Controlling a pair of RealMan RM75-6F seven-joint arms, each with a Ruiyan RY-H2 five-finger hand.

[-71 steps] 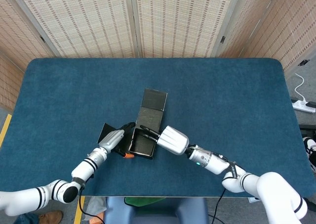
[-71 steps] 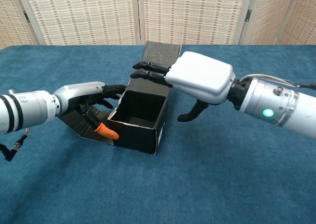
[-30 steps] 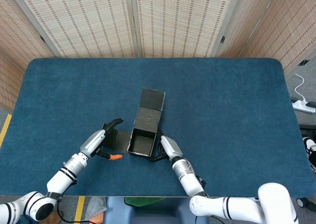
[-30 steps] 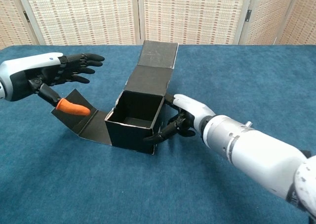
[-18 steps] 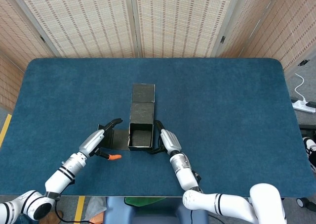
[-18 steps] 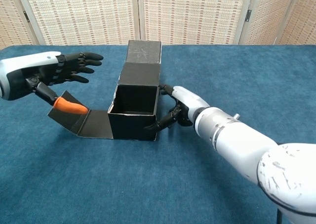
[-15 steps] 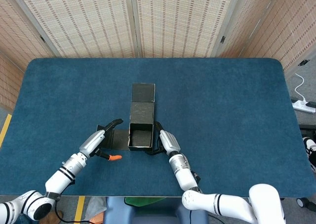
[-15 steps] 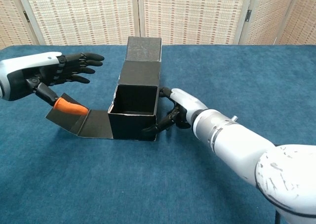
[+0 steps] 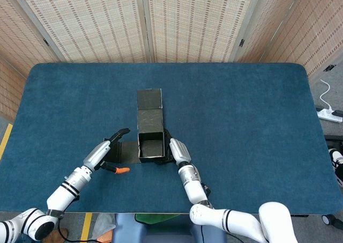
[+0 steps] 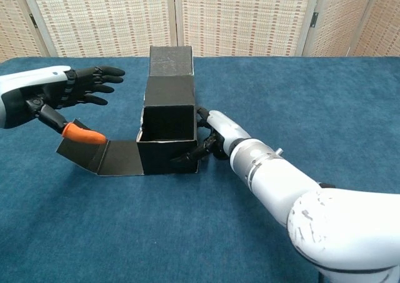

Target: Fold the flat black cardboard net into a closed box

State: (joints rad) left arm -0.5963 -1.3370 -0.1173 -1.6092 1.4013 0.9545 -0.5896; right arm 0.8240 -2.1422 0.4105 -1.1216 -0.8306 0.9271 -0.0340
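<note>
Resting on table (image 9: 241, 109): the black cardboard box (image 10: 167, 139) stands half-formed near the middle of the blue cloth, its open mouth facing the chest camera, four walls up.
Lid panel (image 10: 170, 77): rises from the rear wall and leans away, a second segment (image 9: 149, 99) beyond it lying toward the far side of the table.
Side flap (image 10: 100, 155): unfolded to the box's left, flat near the wall and tilted upward at its outer end.
Left hand (image 10: 59, 95): hovers above the outer end of the side flap, palm turned inward, dark fingers (image 10: 103, 77) stretched apart toward the box, holding nothing; the orange-tipped thumb (image 10: 82, 133) points down at the flap (whether it touches, I cannot tell).
Left arm (image 9: 69, 181): comes in low from the near-left corner.
Right hand (image 10: 215, 133): lies against the box's right wall, fingers along it and thumb across the front wall, pressing the cardboard rather than enclosing it.
Right arm (image 10: 294, 195): reaches forward from the near edge, forearm almost level with the cloth.
</note>
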